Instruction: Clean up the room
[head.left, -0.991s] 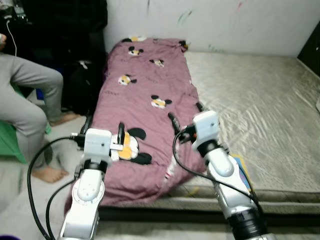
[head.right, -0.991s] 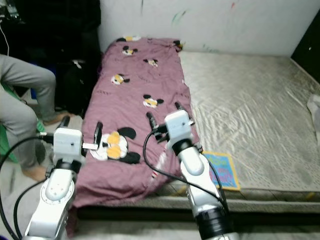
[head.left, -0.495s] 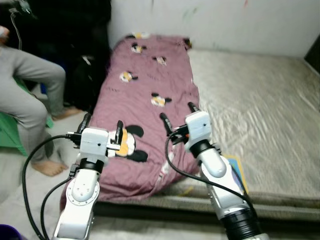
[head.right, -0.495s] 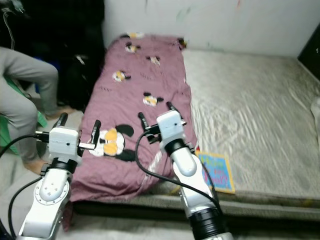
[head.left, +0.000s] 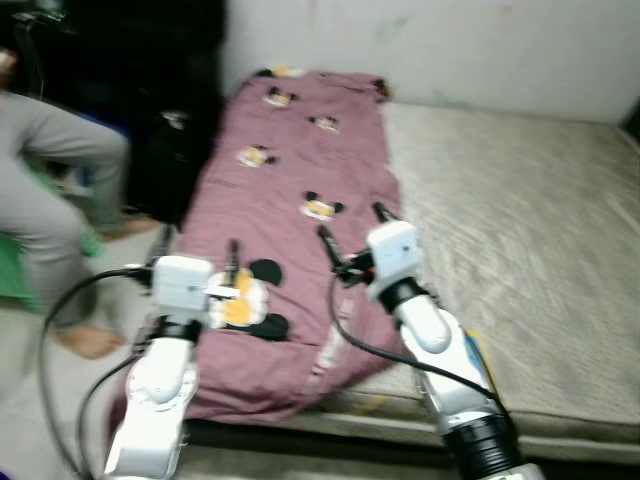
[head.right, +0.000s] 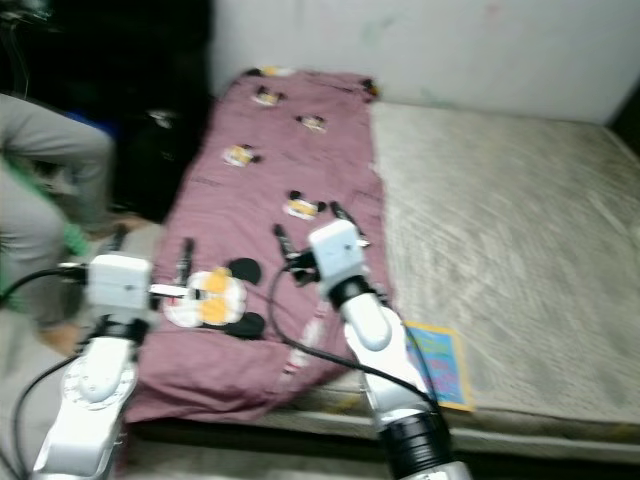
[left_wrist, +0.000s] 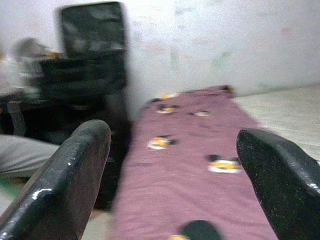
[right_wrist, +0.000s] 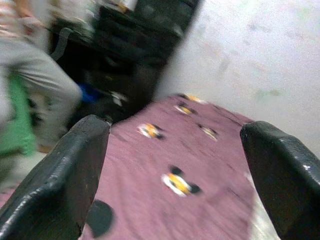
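A maroon blanket (head.left: 300, 150) printed with cartoon mice lies lengthwise along the left side of a beige mattress (head.left: 520, 200), and its near end hangs over the front edge. My left gripper (head.left: 198, 247) is raised over the blanket's near left corner, open and holding nothing. My right gripper (head.left: 352, 228) hovers over the blanket's near right edge, also open and holding nothing. In the left wrist view the blanket (left_wrist: 200, 175) stretches away between the wide-spread fingers (left_wrist: 65, 180). The right wrist view looks along the blanket (right_wrist: 175, 170) as well.
A person in grey trousers (head.left: 50, 170) sits at the left, one bare foot (head.left: 80, 340) on the floor. Black bags and furniture (head.left: 170, 150) stand beside the bed's left side. A colourful flat book (head.right: 440, 360) lies at the mattress's front edge. A white wall (head.left: 450, 40) runs behind.
The whole view has shifted and blurred with the camera's motion. Both grippers stay open and raised over the blanket's near end, and nothing was taken hold of.
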